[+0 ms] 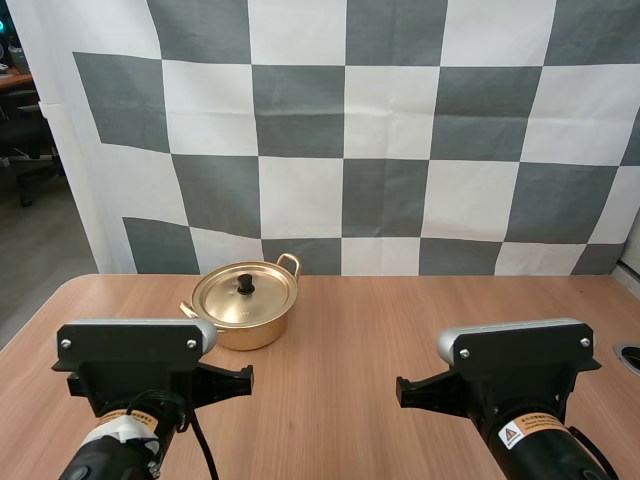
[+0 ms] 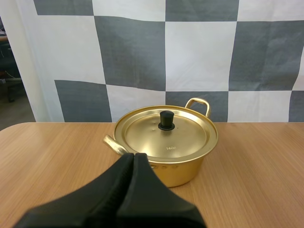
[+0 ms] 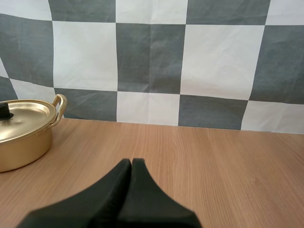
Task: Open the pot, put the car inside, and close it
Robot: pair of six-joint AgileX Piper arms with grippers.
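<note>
A gold pot stands on the wooden table at the back left, its lid on with a black knob in the middle. In the left wrist view the pot sits just beyond my left gripper, whose fingers lie together as one dark wedge, shut on nothing. The lid carries its knob. My right gripper is shut too, over bare table, with the pot off to its side.
Both arms' bases stand at the near edge of the table. A round dark opening sits at the table's right edge. Open wood lies between the arms and right of the pot.
</note>
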